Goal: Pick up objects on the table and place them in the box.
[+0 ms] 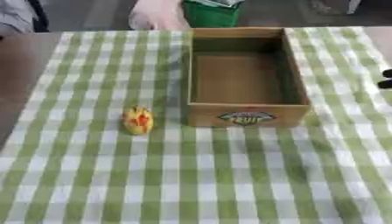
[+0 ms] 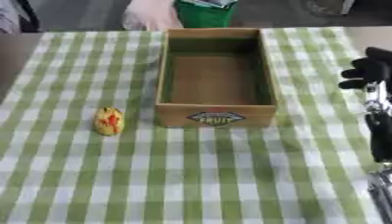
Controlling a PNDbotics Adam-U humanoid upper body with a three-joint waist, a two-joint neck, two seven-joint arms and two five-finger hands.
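Observation:
A small yellow object with red marks [image 1: 138, 121] lies on the green-and-white checked cloth, just left of the box's front left corner and apart from it. The open wooden box [image 1: 246, 114] stands in the middle of the far half of the table, with an oval label on its front wall and nothing showing inside. My right hand [image 2: 370, 69] hovers black at the right edge, level with the box's middle and a short way right of it, with its forearm running down the edge below. It holds nothing that I can see. My left hand is out of sight.
The checked cloth [image 1: 199, 175] covers most of the table; bare brown tabletop [image 1: 19, 74] shows at the far left. Beyond the far edge stand a green container [image 1: 211, 14] and a pale bundle [image 1: 157, 15].

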